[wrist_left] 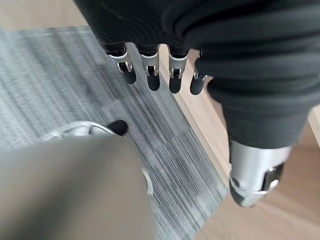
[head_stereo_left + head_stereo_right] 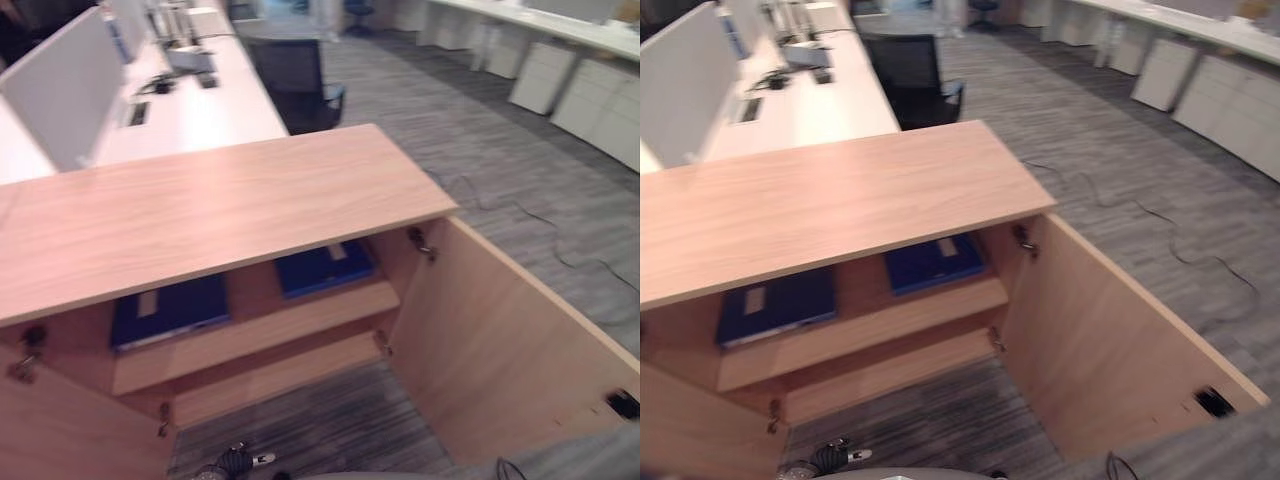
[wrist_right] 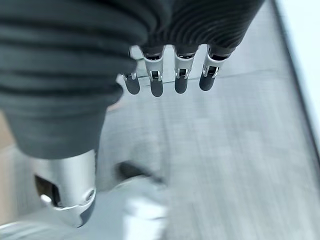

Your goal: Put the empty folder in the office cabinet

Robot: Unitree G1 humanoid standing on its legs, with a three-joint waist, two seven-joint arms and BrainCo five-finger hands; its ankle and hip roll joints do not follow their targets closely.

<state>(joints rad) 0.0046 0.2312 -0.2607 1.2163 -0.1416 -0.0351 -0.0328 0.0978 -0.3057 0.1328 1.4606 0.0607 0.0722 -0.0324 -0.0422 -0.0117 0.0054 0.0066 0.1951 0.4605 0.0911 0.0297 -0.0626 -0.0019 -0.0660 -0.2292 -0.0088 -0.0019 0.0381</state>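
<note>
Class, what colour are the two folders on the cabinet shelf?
Dark blue folders, clearest in the left eye view.

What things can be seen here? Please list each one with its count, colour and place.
Cabinet: one, light wood, in front of the robot, both doors open.
Folders: two, dark blue, lying flat on the upper shelf inside the cabinet, one to the left, one to the right.
Desk: one, white, behind the cabinet, with a pale divider panel and small devices on it.
Office chair: one, black, beside the desk.
Drawer units: several, white, along the far right wall.
Carpet: grey, over the floor.
Left hand: fingers straight, holding nothing, above the carpet.
Right hand: fingers straight, holding nothing, above the carpet.
</note>
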